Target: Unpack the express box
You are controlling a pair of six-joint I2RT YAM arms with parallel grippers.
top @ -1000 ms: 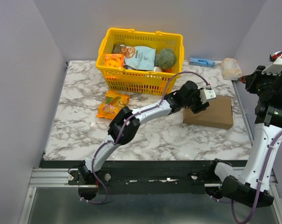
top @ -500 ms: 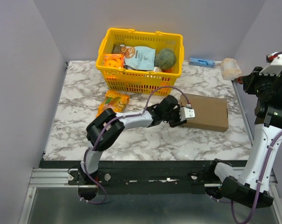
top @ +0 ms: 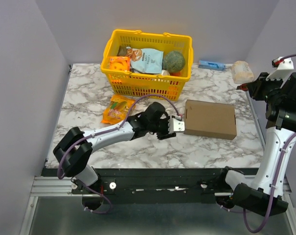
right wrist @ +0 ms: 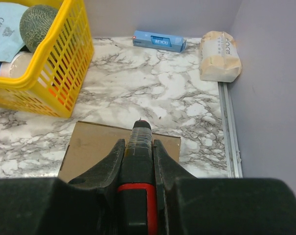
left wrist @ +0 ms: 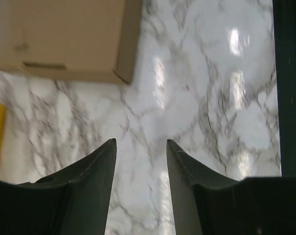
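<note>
Brown cardboard express box (top: 210, 119) flat on the marble table (top: 89, 83), out at 3 o'clock from the middle, flap lid down and shut. Not opened yet and nothing taken out, so the job barely begun by the look of it. Left to do: opening the lid, then lifting out the things inside.

Left gripper (top: 176, 126) low at the box's 9 o'clock side, very near it, fingers about half open with nothing between them, only bare marble below. Right gripper (right wrist: 139, 147) up high at the box's 3 o'clock, squeezed tight on a thin red-and-black tool (right wrist: 139, 133), maybe a cutter, hard to tell.

Yellow basket (top: 147, 86) at 12 o'clock, full of things: green round ball (top: 174, 60), blue-and-white pouch (top: 147, 60), orange packet (top: 119, 64). Inside of the box hidden. Loose on the table: orange snack bag (top: 118, 108) at 9 o'clock, blue box (top: 211, 65) and cream packet (top: 242, 71) at 1 o'clock.
</note>
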